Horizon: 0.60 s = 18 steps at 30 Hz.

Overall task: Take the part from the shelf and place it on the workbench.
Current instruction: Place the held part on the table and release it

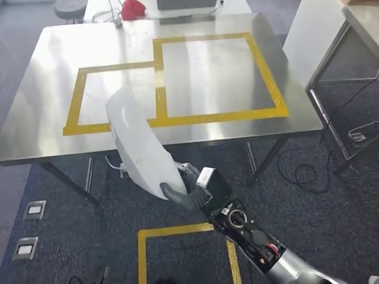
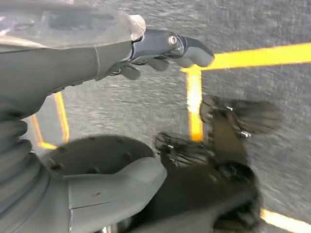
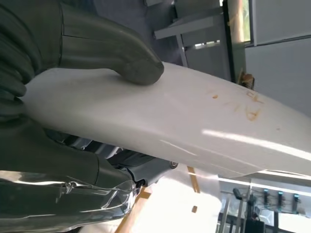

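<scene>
A long, curved white part (image 1: pixel 138 142) is gripped at its near end by my right hand (image 1: pixel 190 190), which comes in from the lower right. The part's far end reaches over the front edge of the steel workbench (image 1: pixel 44 89), near the left of two yellow-taped rectangles (image 1: pixel 80 89). In the right wrist view the thumb (image 3: pixel 124 58) presses on the part (image 3: pixel 205 121), with darker fingers beneath it. My left hand (image 2: pixel 66 63) hangs over the carpet, its fingers (image 2: pixel 172 46) and thumb apart, holding nothing.
A stool (image 1: pixel 70 7) and a red cloth (image 1: pixel 133 8) lie beyond the bench's far edge. A second metal table (image 1: pixel 353 35) and a white panel (image 1: pixel 308 41) stand to the right, with cables (image 1: pixel 308 171) on the carpet. Yellow tape (image 1: pixel 188 231) marks the floor near me.
</scene>
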{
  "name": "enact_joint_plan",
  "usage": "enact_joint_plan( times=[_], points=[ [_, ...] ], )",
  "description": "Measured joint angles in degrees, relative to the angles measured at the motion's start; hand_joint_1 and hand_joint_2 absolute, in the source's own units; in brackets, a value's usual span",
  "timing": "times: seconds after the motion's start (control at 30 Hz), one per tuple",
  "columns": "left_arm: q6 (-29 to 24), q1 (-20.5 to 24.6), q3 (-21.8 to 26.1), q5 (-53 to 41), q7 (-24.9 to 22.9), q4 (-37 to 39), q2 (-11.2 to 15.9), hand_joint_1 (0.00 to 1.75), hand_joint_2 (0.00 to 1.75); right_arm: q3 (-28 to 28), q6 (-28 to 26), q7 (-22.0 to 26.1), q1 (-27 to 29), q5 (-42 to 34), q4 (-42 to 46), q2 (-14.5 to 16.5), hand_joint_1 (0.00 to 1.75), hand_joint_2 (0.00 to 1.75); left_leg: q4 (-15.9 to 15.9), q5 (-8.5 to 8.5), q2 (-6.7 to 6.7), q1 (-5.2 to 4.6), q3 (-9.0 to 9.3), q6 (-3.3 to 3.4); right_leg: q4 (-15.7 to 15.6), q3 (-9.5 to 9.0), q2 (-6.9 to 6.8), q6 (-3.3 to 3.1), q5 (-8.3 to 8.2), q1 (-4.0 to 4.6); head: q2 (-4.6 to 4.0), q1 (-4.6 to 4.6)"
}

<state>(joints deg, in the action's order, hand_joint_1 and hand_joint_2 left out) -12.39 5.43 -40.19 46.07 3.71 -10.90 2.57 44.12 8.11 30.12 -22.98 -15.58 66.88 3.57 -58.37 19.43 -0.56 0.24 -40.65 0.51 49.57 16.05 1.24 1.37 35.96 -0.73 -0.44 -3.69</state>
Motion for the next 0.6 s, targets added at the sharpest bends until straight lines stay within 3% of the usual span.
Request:
enact_joint_plan(
  times=[0.07,0.13,0.17,0.2,0.23,0.27,0.33,0.37,0.4,0.47,0.53,0.6],
  points=[
    [-0.41,-0.19,-0.09,0.3,-0.1,0.02,0.04,0.0,1.75,0.0,0.15,0.09,-0.21,-0.03,0.28,-0.02,1.75,1.75,1.71,1.6,-0.23,0.4,2.03,0.44,2.53,0.4,-0.43,0.31,2.09,0.03,0.02,0.48],
    [-0.77,-0.88,-0.1,0.99,0.08,0.07,0.15,0.0,1.75,0.03,0.61,0.27,-0.15,-0.15,0.12,-0.13,1.75,1.75,3.59,2.45,-0.38,0.5,4.84,0.68,10.42,3.96,-0.83,0.48,5.63,0.04,0.02,0.94],
    [-0.88,-1.25,-0.11,1.42,0.27,0.09,0.21,0.0,1.75,0.09,0.92,0.34,0.0,-0.21,-0.13,-0.22,1.75,1.75,4.45,2.71,-0.41,0.46,6.2,0.75,14.5,6.31,-0.88,0.55,6.58,0.05,0.02,0.98],
    [-0.98,-1.57,-0.12,1.83,0.47,0.11,0.25,0.0,1.75,0.15,1.25,0.4,0.09,-0.25,-0.41,-0.31,1.75,1.75,5.16,2.96,-0.47,0.44,7.43,0.73,17.22,8.54,-0.88,0.58,6.15,0.08,0.02,0.99],
    [-1.1,-1.8,-0.11,2.2,0.65,0.12,0.27,0.0,1.75,0.25,1.55,0.49,0.09,-0.22,-0.64,-0.37,1.75,1.75,5.63,3.21,-0.53,0.43,8.41,0.67,17.66,10.19,-0.88,0.57,4.01,0.08,0.02,1.0],
    [-1.2,-1.93,-0.1,2.48,0.77,0.12,0.28,0.0,1.75,0.33,1.78,0.61,-0.04,-0.18,-0.8,-0.4,1.75,1.75,5.89,3.48,-0.61,0.43,9.14,0.59,15.82,11.13,-0.88,0.49,0.52,0.09,0.02,1.0],
    [-1.36,-1.98,-0.09,2.82,0.9,0.11,0.25,0.0,1.75,0.52,2.04,0.89,-0.54,-0.08,-0.91,-0.4,1.75,1.75,6.11,3.9,-0.77,0.41,9.98,0.34,9.24,11.77,-0.91,0.22,-7.0,0.17,0.02,1.0],
    [-1.39,-1.94,-0.09,2.87,0.96,0.11,0.23,0.0,1.75,0.59,2.1,1.01,-0.76,-0.05,-0.94,-0.4,1.75,1.75,6.12,3.97,-0.88,0.39,10.08,0.17,6.85,11.85,-0.9,0.07,-9.3,0.33,0.02,1.01],
    [-1.43,-1.87,-0.09,2.89,1.0,0.1,0.21,0.0,1.75,0.67,2.16,1.08,-0.93,-0.03,-0.97,-0.4,1.75,1.75,6.01,4.04,-0.98,0.29,10.0,0.02,5.5,11.93,-0.9,0.02,-10.38,0.4,0.02,1.04],
    [-1.48,-1.67,-0.09,2.79,1.05,0.1,0.13,0.0,1.75,0.82,2.28,1.12,-1.34,0.0,-0.97,-0.35,1.75,1.75,5.29,4.14,-1.0,0.08,9.35,-0.04,4.31,11.48,-0.73,0.94,-9.38,0.32,0.02,1.03],
    [-1.62,-1.46,-0.09,2.66,1.05,0.1,0.02,0.0,1.75,0.9,2.24,1.11,-1.83,0.02,-0.88,-0.19,1.75,1.75,4.53,4.36,-0.74,-0.04,8.79,0.04,3.45,11.01,-0.49,1.23,-7.85,0.18,0.02,0.79],
    [-1.79,-1.19,-0.1,2.61,1.05,0.1,-0.08,0.0,1.75,0.93,2.08,1.09,-2.09,0.02,-0.84,-0.07,1.75,1.75,4.39,4.42,-0.57,-0.01,8.78,-0.01,3.55,10.99,-0.44,0.52,-7.51,0.3,0.02,0.61]
  ],
)
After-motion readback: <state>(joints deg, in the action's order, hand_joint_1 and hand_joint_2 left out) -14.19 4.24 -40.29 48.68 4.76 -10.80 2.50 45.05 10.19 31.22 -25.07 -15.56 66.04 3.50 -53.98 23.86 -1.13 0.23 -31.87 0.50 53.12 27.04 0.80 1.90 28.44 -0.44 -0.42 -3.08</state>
